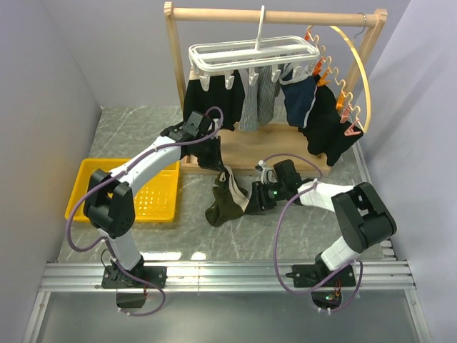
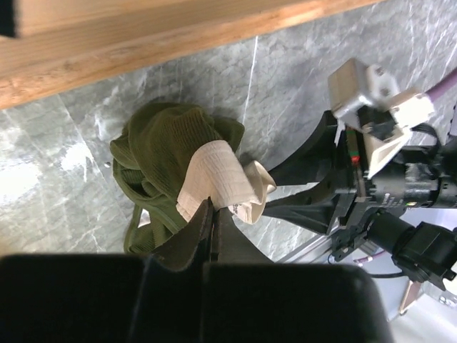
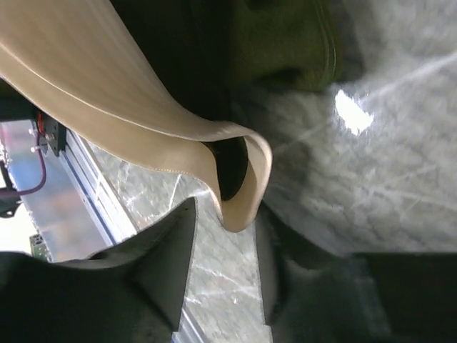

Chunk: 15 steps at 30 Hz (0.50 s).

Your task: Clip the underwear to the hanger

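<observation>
Grey marble tabletop (image 1: pixel 143 136) is taking up most of the overhead shot, with a wooden rack (image 1: pixel 275 14) standing at the back and the hanger (image 1: pixel 253 53) dangling from its top bar, a few dark garments already hanging off its clips. Yellow tray (image 1: pixel 161 193) is sitting over on the left side.

The underwear (image 1: pixel 227 200) is hanging bunched up just in front of the rack's base, with the olive part drooping down to the table. The left gripper (image 2: pixel 213 207) is pinching the beige waistband (image 2: pixel 218 175) from above, jaws squeezed right together on it.

The right gripper (image 3: pixel 227 214) is coming in from the side, and its wrist cam is showing a fold of that same band sitting in the gap between its fingers (image 3: pixel 171 257). Jaws are standing partway apart, and honestly I can't tell if they're actually pressing on the fabric or just framing it.
</observation>
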Each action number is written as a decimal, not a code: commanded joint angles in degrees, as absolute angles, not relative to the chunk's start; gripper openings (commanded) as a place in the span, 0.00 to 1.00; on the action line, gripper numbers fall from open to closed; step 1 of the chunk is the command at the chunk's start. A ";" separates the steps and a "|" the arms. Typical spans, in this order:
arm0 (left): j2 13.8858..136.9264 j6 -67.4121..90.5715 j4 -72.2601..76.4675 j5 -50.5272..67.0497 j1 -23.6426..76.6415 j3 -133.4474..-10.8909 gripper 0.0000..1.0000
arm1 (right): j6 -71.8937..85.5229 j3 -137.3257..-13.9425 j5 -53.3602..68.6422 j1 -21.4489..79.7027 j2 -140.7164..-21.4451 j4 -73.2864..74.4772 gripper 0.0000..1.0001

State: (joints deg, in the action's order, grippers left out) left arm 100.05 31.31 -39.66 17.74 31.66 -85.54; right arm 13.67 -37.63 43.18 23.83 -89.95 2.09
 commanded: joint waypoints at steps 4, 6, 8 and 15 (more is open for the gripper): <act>102.30 31.82 -38.93 21.01 31.38 -84.38 0.00 | 13.02 -41.04 44.21 23.03 -89.04 -0.46 0.00; 101.78 31.64 -38.76 21.01 31.29 -83.59 0.00 | 10.39 -42.18 44.65 21.80 -86.32 4.55 0.00; 100.12 30.85 -38.58 20.83 31.20 -81.92 0.00 | 4.86 -42.45 44.39 18.56 -81.16 11.58 0.00; 94.66 12.36 -40.95 19.78 31.29 -80.06 0.00 | -14.92 -45.53 38.07 13.01 -65.76 27.24 0.00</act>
State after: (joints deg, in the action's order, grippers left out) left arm 100.27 24.10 -40.77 19.66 31.31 -78.87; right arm -3.81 -42.17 41.12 13.52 -71.53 19.49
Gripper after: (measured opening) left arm 0.012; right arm 0.015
